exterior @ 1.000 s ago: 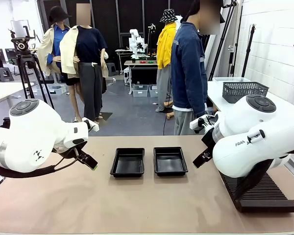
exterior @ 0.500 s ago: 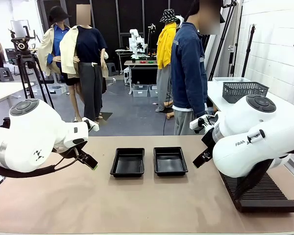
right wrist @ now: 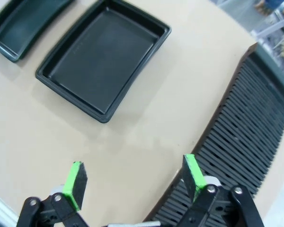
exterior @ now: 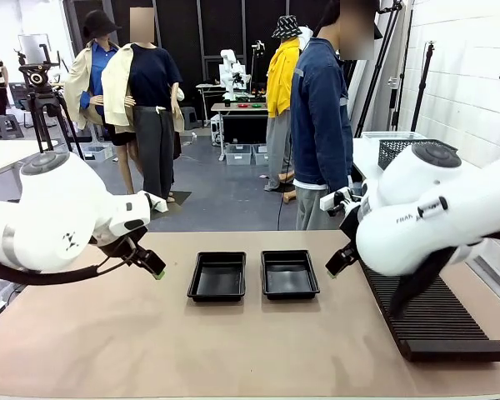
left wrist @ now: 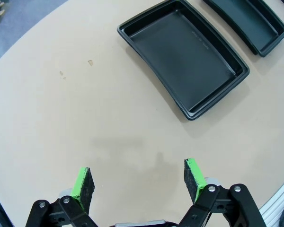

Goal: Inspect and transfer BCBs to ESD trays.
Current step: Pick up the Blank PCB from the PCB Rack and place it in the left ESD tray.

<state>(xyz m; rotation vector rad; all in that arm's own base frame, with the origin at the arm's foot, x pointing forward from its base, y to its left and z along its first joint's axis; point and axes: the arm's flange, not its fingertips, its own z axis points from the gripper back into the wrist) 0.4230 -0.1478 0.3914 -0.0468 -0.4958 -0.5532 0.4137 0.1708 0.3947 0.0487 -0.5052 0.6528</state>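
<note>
Judging from the bare floors of the left tray [exterior: 218, 279] and the right tray [exterior: 289, 275], which sit side by side and just apart at the middle of the table [exterior: 233, 358], no board has gone in yet. The step in hand looks like fetching the first one. The left gripper [left wrist: 139, 177] hangs over bare tabletop beside the left tray, jaws spread wide and holding nothing. The right gripper [right wrist: 132, 177] hangs likewise released, between the right tray and the ribbed rack [exterior: 433, 321]. A thin flat board wants a grip on its edges — pads square to it, not across the face — and a level descent inside the tray's sloping rim. The person [exterior: 321, 125] stands at the far side, so any handover there should be approached slowly.
</note>
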